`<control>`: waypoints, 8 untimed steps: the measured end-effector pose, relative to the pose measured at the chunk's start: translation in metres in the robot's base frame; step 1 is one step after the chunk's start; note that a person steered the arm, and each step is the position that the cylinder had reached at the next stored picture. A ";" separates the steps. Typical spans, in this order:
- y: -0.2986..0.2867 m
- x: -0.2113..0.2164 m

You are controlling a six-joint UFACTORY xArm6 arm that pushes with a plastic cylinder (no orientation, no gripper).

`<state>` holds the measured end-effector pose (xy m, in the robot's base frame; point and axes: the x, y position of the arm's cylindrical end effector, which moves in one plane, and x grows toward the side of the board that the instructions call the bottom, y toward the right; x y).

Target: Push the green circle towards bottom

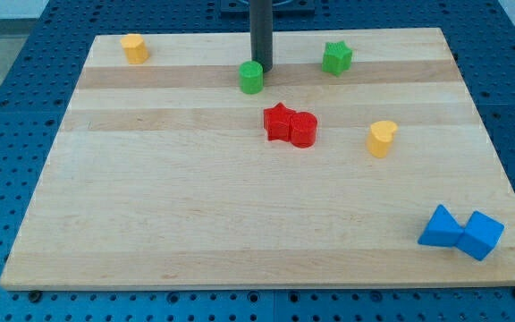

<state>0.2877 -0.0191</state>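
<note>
Rod upright at the green circle

My tip point(262, 68) stands vertical (no fingers on this rig, nothing held) just beside the green circle point(251, 78), at its upper right, near the desk's point(195, 215) top edge; the red pair point(290, 125) lies below.

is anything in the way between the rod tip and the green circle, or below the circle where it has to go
Nothing stands between my tip and the green circle; the tip sits just above and right of it. Toward the view's bottom, the red star and red cylinder lie slightly right of a straight path.
</note>
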 end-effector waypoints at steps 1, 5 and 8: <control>-0.020 0.024; -0.044 0.108; -0.008 0.151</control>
